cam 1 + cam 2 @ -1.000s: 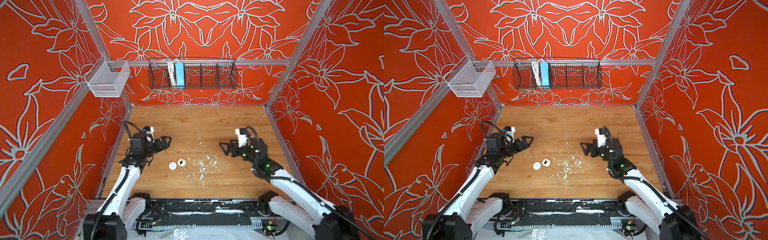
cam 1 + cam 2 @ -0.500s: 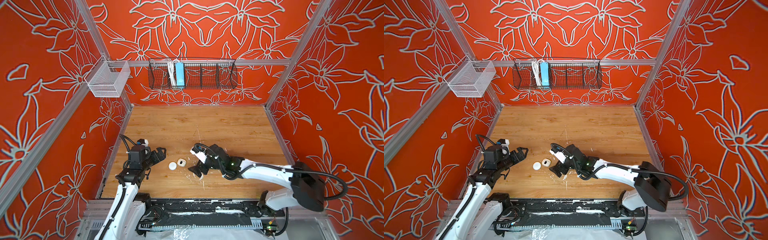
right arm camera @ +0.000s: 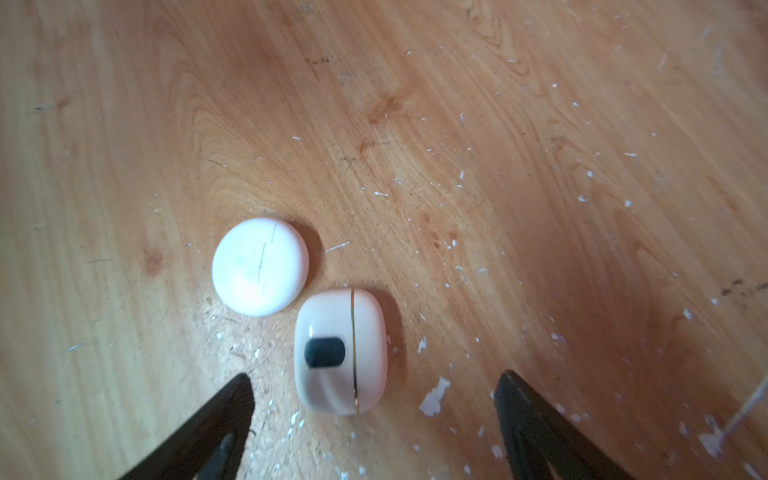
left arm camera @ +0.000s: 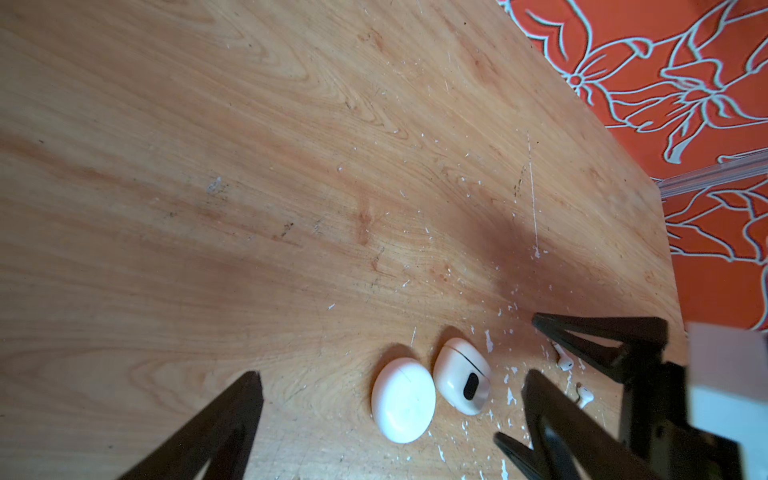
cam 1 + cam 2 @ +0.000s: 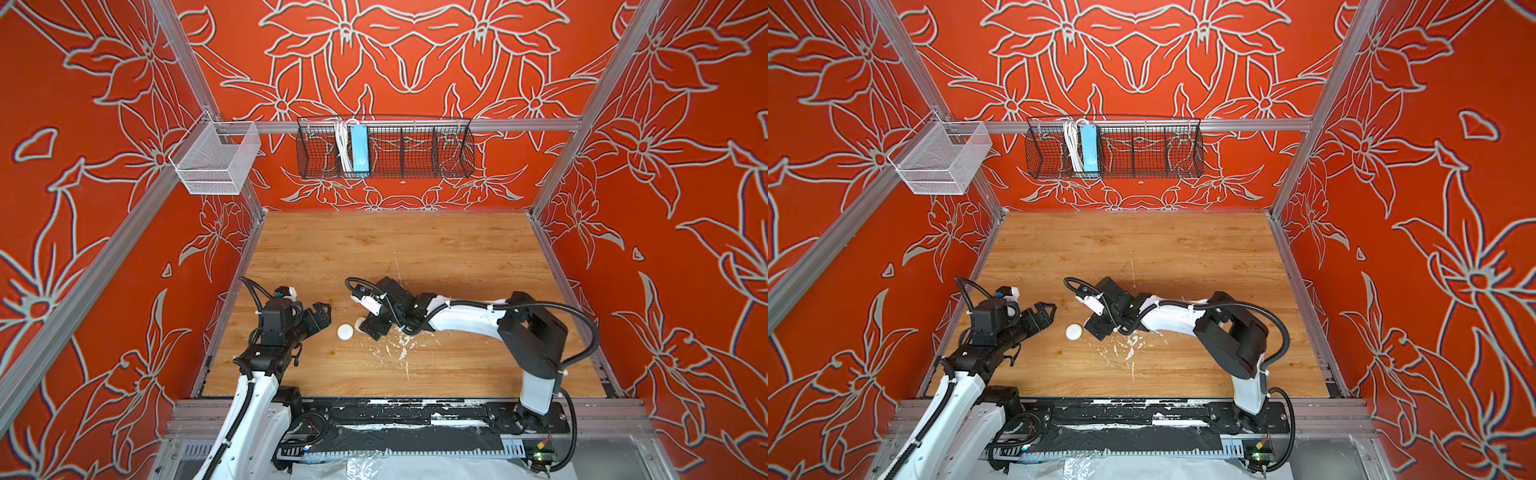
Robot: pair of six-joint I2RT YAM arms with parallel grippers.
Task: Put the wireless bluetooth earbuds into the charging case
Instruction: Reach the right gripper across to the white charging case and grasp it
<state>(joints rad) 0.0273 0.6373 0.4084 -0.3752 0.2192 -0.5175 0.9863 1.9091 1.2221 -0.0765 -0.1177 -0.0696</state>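
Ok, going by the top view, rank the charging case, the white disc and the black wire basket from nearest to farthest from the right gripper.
1. The charging case, right at the open jaws of the right gripper.
2. The white disc, just left of the case, toward the left arm.
3. The black wire basket, far off, hung up at the back.

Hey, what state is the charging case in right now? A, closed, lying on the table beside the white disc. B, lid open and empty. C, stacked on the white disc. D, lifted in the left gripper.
A: in the right wrist view the charging case lies on the wooden table with its seam shut, beside the white disc; the jaws of the right gripper stand open over it.
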